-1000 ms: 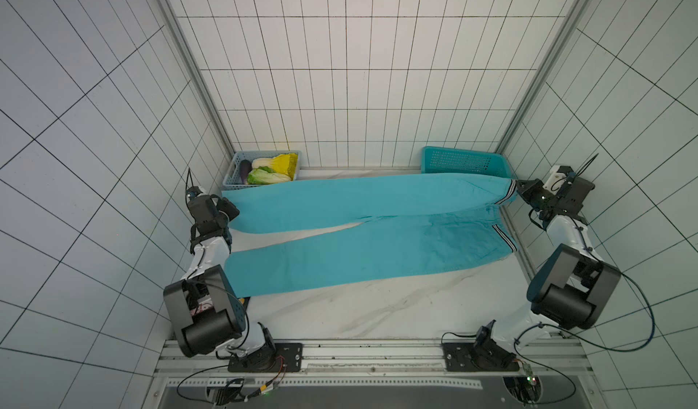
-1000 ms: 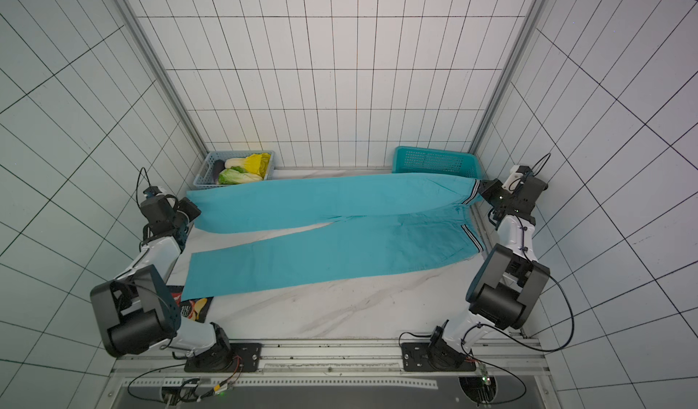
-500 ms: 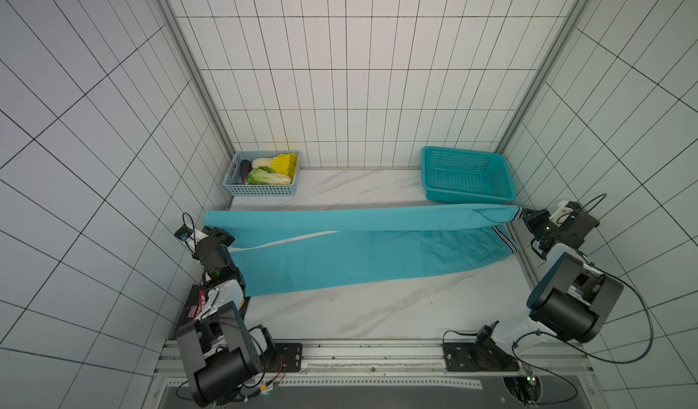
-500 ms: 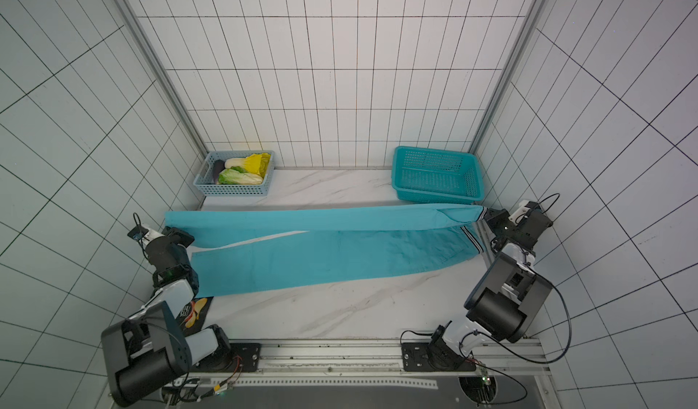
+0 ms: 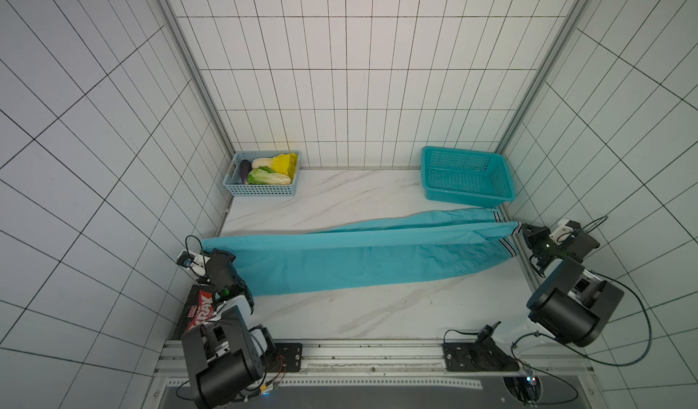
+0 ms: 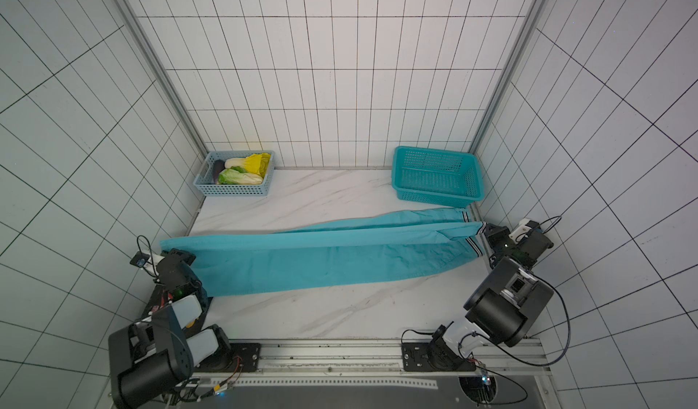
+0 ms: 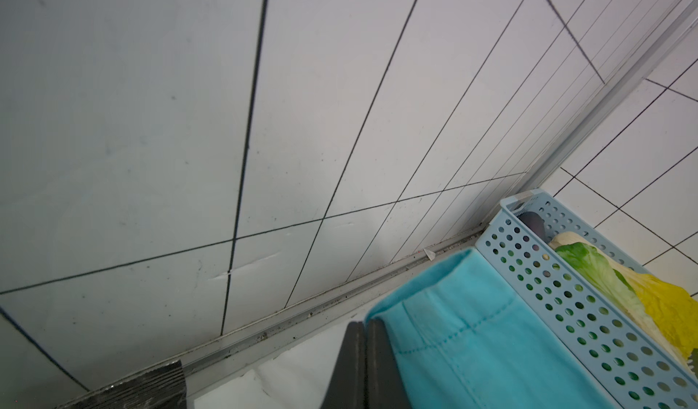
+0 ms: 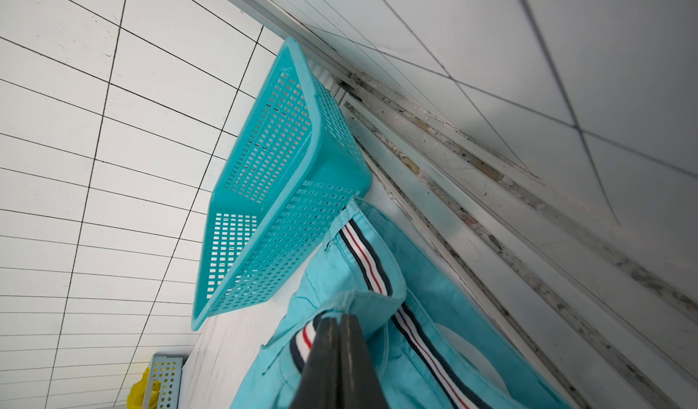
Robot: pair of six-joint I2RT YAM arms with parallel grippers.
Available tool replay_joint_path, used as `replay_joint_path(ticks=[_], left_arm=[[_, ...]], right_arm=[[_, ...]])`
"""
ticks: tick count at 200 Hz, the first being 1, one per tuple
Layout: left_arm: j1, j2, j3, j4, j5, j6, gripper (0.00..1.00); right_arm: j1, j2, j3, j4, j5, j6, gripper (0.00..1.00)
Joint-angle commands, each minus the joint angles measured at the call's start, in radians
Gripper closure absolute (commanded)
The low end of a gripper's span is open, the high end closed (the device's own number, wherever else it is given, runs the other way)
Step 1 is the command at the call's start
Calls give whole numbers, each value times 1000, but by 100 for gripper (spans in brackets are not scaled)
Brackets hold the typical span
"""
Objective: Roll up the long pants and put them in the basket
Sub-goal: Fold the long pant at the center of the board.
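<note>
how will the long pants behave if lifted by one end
Likely floppy: the long pants sag and wrinkle between their two ends. Probably light: a small pinch at each end holds the top edge taut. Pushed, the cloth would likely bunch, not slide.

Left arm, 7 o'clock in both top views: fat black drum joints, white link shells, one green status light near the wrist. Small white camera pod with a bluish lens. Right arm, 4 o'clock: same build, white camera bracket, long dark cable trailing off the big drum. Black screwed base plates under each arm. Red and yellow wires at the left base. The left tool and right tool have flat, matte dark grey fingers.
</note>
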Motion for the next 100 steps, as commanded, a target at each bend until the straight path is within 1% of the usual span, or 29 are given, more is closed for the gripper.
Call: replay_joint_path(ticks=[1, 3, 6, 14, 18, 23, 28, 33, 40, 43, 46, 52, 58, 68, 74, 83, 86, 90, 100], left_arm=[[17, -66, 16, -64, -174, -32, 77], [17, -76, 14, -78, -186, -39, 74], [17, -90, 14, -97, -210, -52, 73], [17, -133, -2, -125, -254, -76, 75], [17, -158, -15, -126, -266, -81, 75], [17, -183, -30, -122, -291, -95, 70], [17, -207, -41, -119, -316, -114, 61], [17, -229, -50, -125, -346, -141, 45], [17, -254, -53, -151, -373, -188, 18], [17, -262, -53, -160, -377, -201, 9], [17, -266, -52, -168, -380, -211, 3], [17, -270, -49, -174, -372, -222, 2], [18, -267, -40, -180, -358, -223, 2], [17, -255, -13, -194, -305, -209, 2], [17, -246, 13, -197, -228, -174, 2], [12, -226, 70, -206, -83, -83, 2], [1, -221, 91, -221, -43, -57, 2], [-28, -210, 133, -249, -27, -25, 2], [-152, -170, 239, -329, -93, 79, 2]], right_arm=[[-100, 7, -35, 53, 107, 101, 84], [-102, 3, -40, 53, 109, 104, 83], [-108, 1, -47, 52, 112, 107, 82], [-128, -13, -68, 59, 118, 117, 80], [-139, -21, -80, 62, 122, 121, 78], [-154, -33, -93, 64, 127, 127, 73], [-168, -46, -103, 62, 133, 132, 68], [-181, -59, -112, 51, 145, 136, 62], [-198, -83, -121, 32, 154, 138, 55], [-203, -92, -126, 28, 161, 139, 52], [-208, -104, -130, 26, 166, 140, 50], [-215, -126, -137, 19, 177, 144, 49], [-218, -148, -138, 8, 183, 148, 45], [-219, -185, -125, -25, 182, 145, 43], [-216, -210, -111, -43, 166, 139, 43], [-202, -239, -79, -79, 141, 129, 43], [-190, -250, -67, -93, 137, 119, 43], [-169, -261, -46, -119, 134, 100, 43], [-88, -289, 32, -244, 158, 15, 43]])
